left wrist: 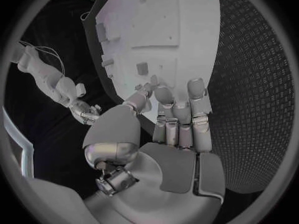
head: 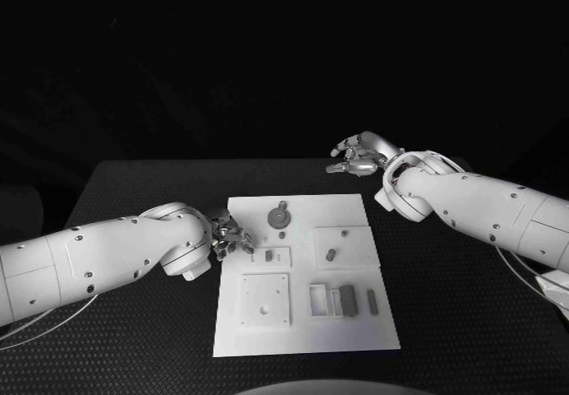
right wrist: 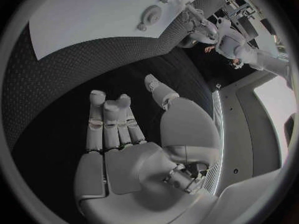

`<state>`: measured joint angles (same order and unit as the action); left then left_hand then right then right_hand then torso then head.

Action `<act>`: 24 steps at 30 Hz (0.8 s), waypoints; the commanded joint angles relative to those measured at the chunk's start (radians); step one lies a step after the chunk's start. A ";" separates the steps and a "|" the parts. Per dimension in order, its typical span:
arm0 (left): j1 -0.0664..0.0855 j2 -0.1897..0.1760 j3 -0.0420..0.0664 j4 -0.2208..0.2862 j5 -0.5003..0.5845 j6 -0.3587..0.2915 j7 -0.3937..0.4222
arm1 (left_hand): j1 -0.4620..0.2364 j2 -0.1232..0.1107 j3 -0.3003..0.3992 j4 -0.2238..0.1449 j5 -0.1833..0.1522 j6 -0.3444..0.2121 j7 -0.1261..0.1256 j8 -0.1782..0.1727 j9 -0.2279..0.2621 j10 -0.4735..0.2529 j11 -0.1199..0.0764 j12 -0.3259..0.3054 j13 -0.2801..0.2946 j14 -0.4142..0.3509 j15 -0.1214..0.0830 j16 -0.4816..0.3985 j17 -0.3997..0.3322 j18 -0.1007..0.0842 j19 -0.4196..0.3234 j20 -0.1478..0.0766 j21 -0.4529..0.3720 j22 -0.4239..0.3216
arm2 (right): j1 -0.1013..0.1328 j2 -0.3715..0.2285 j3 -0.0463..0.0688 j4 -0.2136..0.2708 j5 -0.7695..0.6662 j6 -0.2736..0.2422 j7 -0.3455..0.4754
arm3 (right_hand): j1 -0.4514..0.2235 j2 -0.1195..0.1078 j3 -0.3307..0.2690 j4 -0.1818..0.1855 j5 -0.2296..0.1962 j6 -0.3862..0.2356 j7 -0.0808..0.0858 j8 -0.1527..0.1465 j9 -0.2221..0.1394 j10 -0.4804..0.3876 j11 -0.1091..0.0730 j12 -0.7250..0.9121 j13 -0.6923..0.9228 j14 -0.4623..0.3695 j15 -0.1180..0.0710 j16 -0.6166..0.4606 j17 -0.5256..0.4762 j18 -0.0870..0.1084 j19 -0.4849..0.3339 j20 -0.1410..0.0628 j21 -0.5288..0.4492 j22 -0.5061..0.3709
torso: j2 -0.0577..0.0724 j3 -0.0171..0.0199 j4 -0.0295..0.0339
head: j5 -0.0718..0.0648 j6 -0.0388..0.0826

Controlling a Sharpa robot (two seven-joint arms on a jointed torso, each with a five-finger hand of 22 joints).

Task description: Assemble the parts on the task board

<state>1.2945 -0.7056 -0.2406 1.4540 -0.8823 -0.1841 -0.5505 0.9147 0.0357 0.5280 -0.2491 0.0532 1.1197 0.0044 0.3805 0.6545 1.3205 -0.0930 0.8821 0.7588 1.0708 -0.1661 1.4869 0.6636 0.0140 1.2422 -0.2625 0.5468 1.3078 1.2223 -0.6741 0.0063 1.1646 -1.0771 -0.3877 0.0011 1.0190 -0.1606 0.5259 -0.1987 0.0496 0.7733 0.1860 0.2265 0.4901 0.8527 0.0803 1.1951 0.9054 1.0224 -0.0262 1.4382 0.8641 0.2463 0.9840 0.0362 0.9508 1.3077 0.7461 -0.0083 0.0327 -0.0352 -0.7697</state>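
The white task board (head: 303, 325) lies mid-table with grey parts on it: a round disc (head: 278, 216) at the far end, two small pieces (head: 270, 255) (head: 332, 253) in the middle, and a block (head: 346, 301) and a pin (head: 371, 302) nearer me. My left hand (head: 228, 234) hovers at the board's left edge, fingers pointing onto the board (left wrist: 168, 30); I see nothing held in this hand (left wrist: 174, 114). My right hand (head: 356, 156) hangs over the black table beyond the board's far right corner, fingers partly curled and empty (right wrist: 124, 134).
A raised square plate (head: 265, 298) and a rectangular frame (head: 318, 299) sit on the board's near half. Black textured table (head: 142, 346) surrounds the board on all sides. Both forearms angle in over the table's left and right sides.
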 commanded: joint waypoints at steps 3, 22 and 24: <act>-0.002 0.003 0.000 0.009 -0.029 0.016 -0.012 | 0.014 0.020 0.020 -0.014 0.003 0.014 0.013 0.059 0.065 0.007 0.003 0.002 -0.001 0.020 -0.023 0.005 -0.001 -0.006 0.004 -0.009 0.002 0.022 | -0.001 -0.001 0.000 0.002 -0.001 0.007 0.008 | -0.003 -0.006 -0.003 0.004 0.001 0.001 0.007 -0.005 -0.002 -0.008 0.001 0.004 -0.002 -0.005 0.000 0.006 -0.001 0.015 -0.001 -0.003 -0.005 0.012 | 0.000 -0.0008 0.0000 | -0.002 -0.004; -0.018 0.014 0.000 0.003 -0.053 0.006 -0.018 | 0.012 0.019 0.021 -0.014 0.003 0.013 0.013 0.058 0.066 0.009 0.003 0.003 -0.001 0.020 -0.023 0.005 -0.001 -0.006 0.005 -0.010 0.003 0.022 | -0.001 -0.001 0.000 0.004 -0.001 0.006 0.008 | -0.003 -0.006 -0.003 0.004 0.001 0.001 0.007 -0.004 -0.002 -0.008 0.001 0.005 -0.002 -0.005 0.000 0.006 -0.001 0.015 -0.001 -0.003 -0.006 0.012 | 0.000 -0.0010 0.0008 | -0.002 -0.011; -0.018 0.015 0.000 0.003 -0.059 0.006 -0.019 | 0.012 0.018 0.021 -0.014 0.003 0.013 0.013 0.058 0.066 0.009 0.003 0.003 -0.001 0.020 -0.023 0.005 -0.001 -0.006 0.005 -0.010 0.003 0.022 | -0.001 -0.001 0.000 0.004 -0.001 0.006 0.008 | -0.003 -0.006 -0.003 0.004 0.001 0.001 0.007 -0.004 -0.002 -0.008 0.001 0.005 -0.002 -0.005 0.000 0.006 -0.002 0.015 -0.001 -0.003 -0.006 0.012 | 0.000 -0.0010 0.0007 | -0.002 -0.011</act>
<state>1.2764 -0.6935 -0.2409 1.4554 -0.9191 -0.1813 -0.5695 0.9147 0.0357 0.5289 -0.2482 0.0527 1.1202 0.0072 0.3806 0.6545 1.3237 -0.0891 0.8821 0.7589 1.0768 -0.1654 1.4868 0.6637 0.0140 1.2459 -0.2621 0.5468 1.3076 1.2218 -0.6756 0.0063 1.1676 -1.0771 -0.3876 0.0010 1.0190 -0.1606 0.5259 -0.1986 0.0496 0.7731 0.1862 0.2265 0.4892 0.8527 0.0803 1.1951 0.9044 1.0225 -0.0262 1.4382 0.8642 0.2463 0.9840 0.0362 0.9508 1.3077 0.7461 -0.0093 0.0331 -0.0372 -0.7803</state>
